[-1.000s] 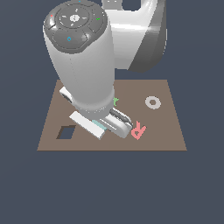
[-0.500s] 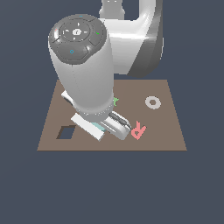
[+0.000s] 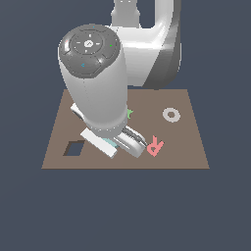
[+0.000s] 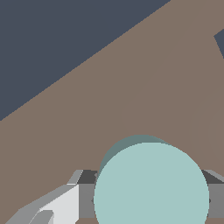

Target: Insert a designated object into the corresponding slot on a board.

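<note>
The designated object, a pale teal disc [image 4: 151, 183], fills the near part of the wrist view, with my gripper [image 4: 151, 199] shut on it and a grey finger [image 4: 85, 192] on either side. It hangs close above the brown board [image 4: 87, 131]. In the exterior view the gripper [image 3: 120, 144] is low over the board's [image 3: 186, 147] front middle, and only a sliver of the disc [image 3: 109, 143] shows under the hand. The round slot is hidden behind the arm.
A dark square hole [image 3: 75, 148] lies toward the board's front corner on the exterior view's left. A red R [image 3: 155, 145] sits just beside the gripper, a grey-white ring [image 3: 171, 115] farther back, and a green star [image 3: 129, 113] peeks from behind the arm.
The arm's upper body has sunk lower toward the board and shifted slightly to the exterior view's right. The gripper stays over the same spot with the disc.
</note>
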Available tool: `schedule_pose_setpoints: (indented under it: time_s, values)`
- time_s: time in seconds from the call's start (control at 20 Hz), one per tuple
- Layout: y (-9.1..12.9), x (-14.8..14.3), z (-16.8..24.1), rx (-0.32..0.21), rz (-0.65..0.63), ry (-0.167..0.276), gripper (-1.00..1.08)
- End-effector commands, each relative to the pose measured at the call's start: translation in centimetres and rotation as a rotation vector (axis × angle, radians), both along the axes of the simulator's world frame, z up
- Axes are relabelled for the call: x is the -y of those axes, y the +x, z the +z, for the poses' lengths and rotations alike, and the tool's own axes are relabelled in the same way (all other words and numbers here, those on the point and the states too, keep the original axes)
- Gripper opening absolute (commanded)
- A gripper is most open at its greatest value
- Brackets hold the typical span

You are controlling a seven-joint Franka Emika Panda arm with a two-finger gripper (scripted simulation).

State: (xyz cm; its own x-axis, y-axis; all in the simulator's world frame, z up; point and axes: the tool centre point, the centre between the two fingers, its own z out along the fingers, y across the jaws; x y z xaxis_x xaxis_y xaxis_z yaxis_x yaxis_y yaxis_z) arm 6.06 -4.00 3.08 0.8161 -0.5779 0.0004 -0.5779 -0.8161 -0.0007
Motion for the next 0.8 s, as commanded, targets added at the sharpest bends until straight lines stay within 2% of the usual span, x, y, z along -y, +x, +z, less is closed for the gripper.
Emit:
schedule_pose_setpoints:
  time_s: [0.0,0.4,0.75]
  values:
    - [0.0,0.1,-0.1,-0.001,-0.001,0.000,-1.00]
    - [-0.2,0.0,0.0,0.000,0.011,0.000,-1.00]
    - [-1.2,0.1,0.1,0.000,0.087,0.000,-1.00]
